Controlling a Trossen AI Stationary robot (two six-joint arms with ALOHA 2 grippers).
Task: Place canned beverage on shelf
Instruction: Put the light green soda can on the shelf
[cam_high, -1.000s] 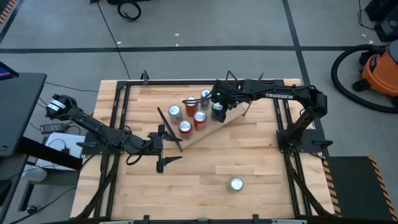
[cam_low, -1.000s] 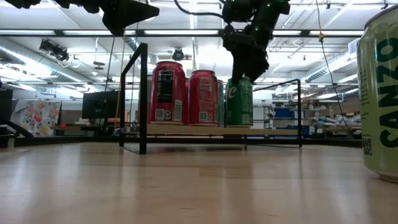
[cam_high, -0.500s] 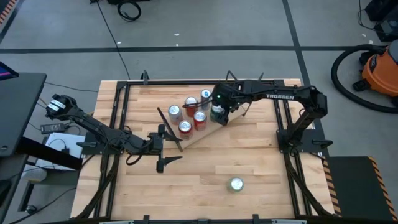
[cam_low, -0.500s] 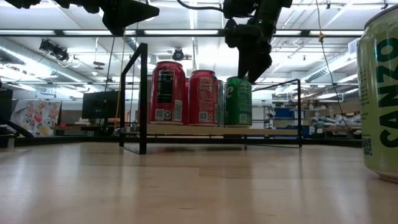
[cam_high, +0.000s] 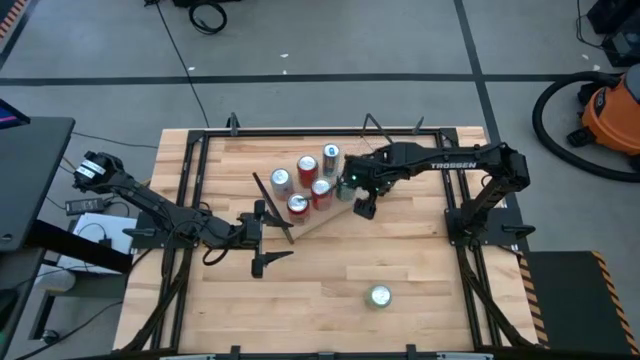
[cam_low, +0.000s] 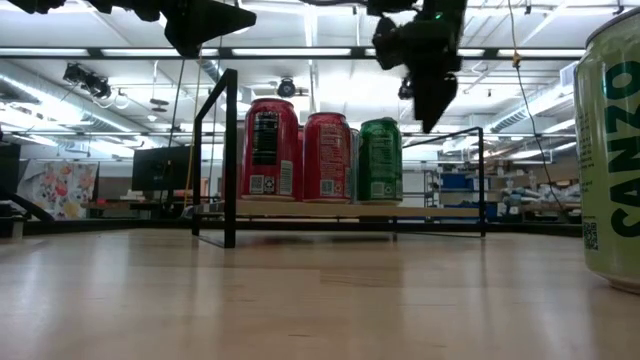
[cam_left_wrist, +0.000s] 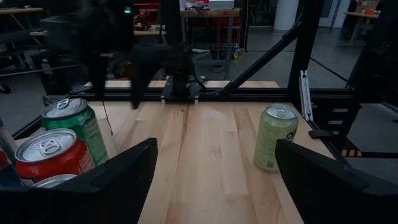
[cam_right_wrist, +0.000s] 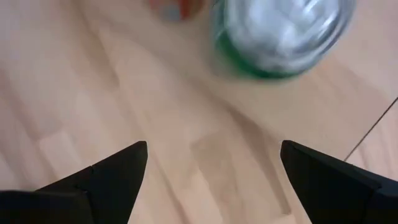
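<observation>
1. Room: grey floor with dark lines around the table; orange shop vacuum off the far right corner; long ceiling lights and distant shelving seen level across the table.
2. Butcher-block tabletop: light wood in a black frame, mostly bare toward the near side.
3. Shelf: light-wood plank with black rod frames at both short ends, lying at an angle on the far middle of the tabletop. Held six cans standing upright: three red and two silver-grey cans grouped close together toward one end, and the green can just beside them, nearer the right arm.
4. Right gripper: hung above and just beside the green can, off it. Fingers spread wide with nothing between them. Blurred silver top of the green can seen from above past the fingers, with the plank below.
5. Left gripper: waited over the tabletop near the shelf's near end. Fingers apart and empty, pointed across the table.
6. Pale green can: stood upright and alone on the near right part of the tabletop, well apart from the shelf; large at the right edge of the low view and seen also from the left wrist.
</observation>
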